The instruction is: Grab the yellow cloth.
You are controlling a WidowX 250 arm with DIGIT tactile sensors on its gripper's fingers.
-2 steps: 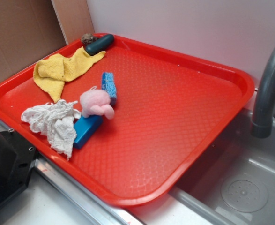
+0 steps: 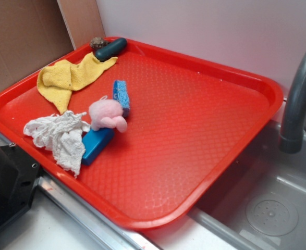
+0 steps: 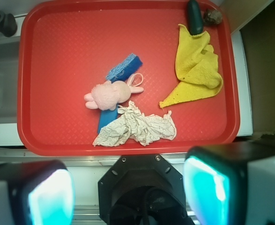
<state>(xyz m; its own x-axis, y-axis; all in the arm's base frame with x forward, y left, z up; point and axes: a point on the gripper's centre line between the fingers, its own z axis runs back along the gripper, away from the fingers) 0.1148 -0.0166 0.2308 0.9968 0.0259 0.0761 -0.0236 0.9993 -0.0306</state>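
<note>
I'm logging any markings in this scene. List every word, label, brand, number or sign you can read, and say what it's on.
None: no readable text shows in either view.
The red tray, yellow cloth, blue sponge, pink puff, white rag and dark green object bear no print.
The gripper shows no label.

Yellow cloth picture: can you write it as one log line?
stage: approach | gripper: open, high above tray, empty | yellow cloth: untouched, one corner under dark green object | grasp: not yet
</note>
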